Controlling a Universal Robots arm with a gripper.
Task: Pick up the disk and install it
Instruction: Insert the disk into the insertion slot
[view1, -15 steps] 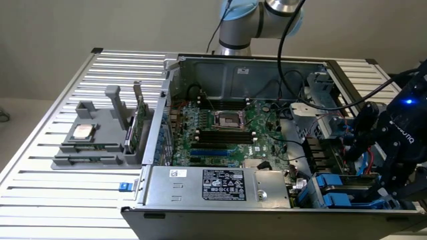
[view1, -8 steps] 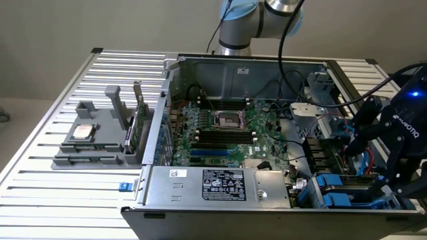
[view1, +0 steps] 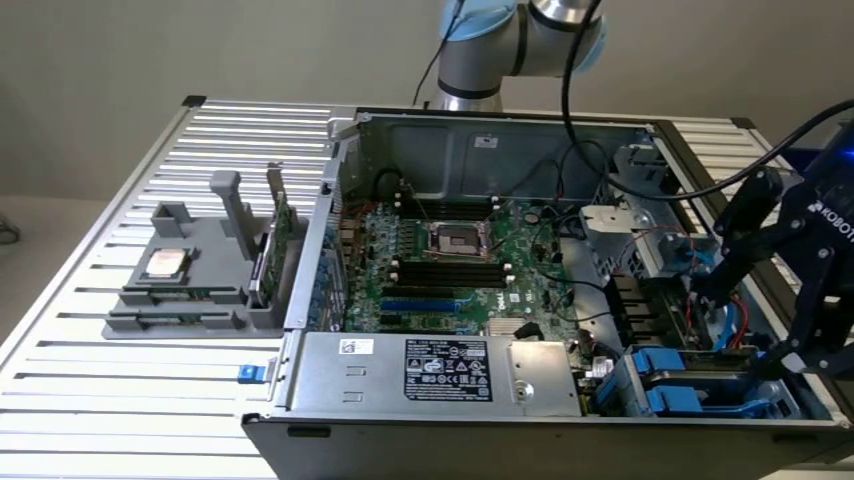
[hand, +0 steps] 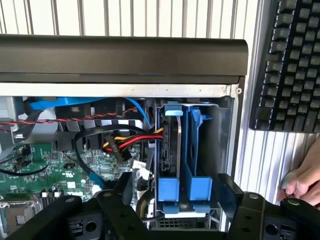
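The disk (hand: 178, 145) stands on edge in the drive bay at the corner of the open computer case (view1: 400, 375), clipped in its bright blue carrier. In the exterior view its blue carrier (view1: 674, 385) sits low on the exterior view's right. My gripper (hand: 176, 192) is open just over it, one black finger (hand: 125, 187) on each side of the carrier, and I cannot tell whether they touch it. From outside, the gripper (view1: 774, 350) hangs over that bay.
Red, yellow and black cables (hand: 132, 142) run beside the bay, next to the motherboard (view1: 447, 265). A black keyboard (hand: 290, 65) and a person's hand (hand: 302, 182) lie outside the case. A grey holder (view1: 174, 290) with a CPU chip and a green card stands at the exterior view's left.
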